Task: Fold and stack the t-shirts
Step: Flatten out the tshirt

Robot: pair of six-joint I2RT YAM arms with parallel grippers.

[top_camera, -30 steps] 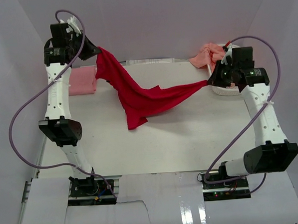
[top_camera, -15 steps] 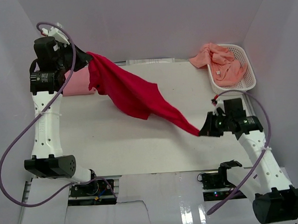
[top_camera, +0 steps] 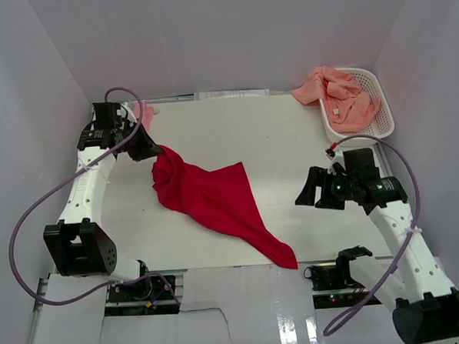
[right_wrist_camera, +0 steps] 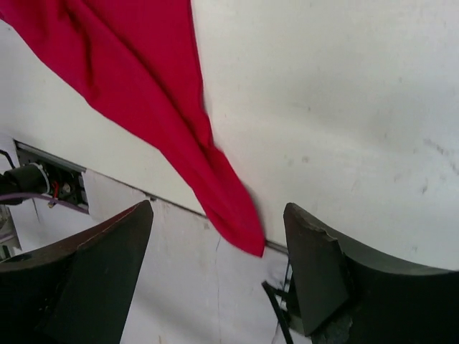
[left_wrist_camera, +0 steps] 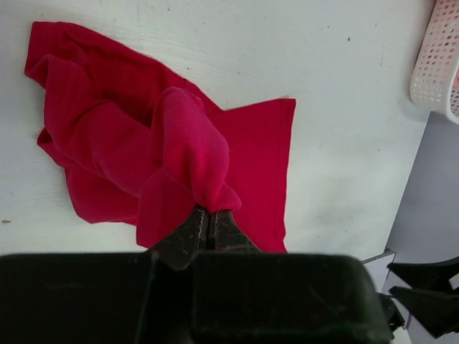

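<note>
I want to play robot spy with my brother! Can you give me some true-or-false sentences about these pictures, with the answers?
1. The left gripper is shut on the red t-shirt. True.
2. The right gripper is holding the red t-shirt too. False: it is open and holds nothing.
3. The white basket is empty. False: salmon-orange t-shirts lie in it.
4. The red t-shirt is neatly folded. False: it lies crumpled and spread on the table.
5. One tip of the red t-shirt reaches the table's near edge. True.
</note>
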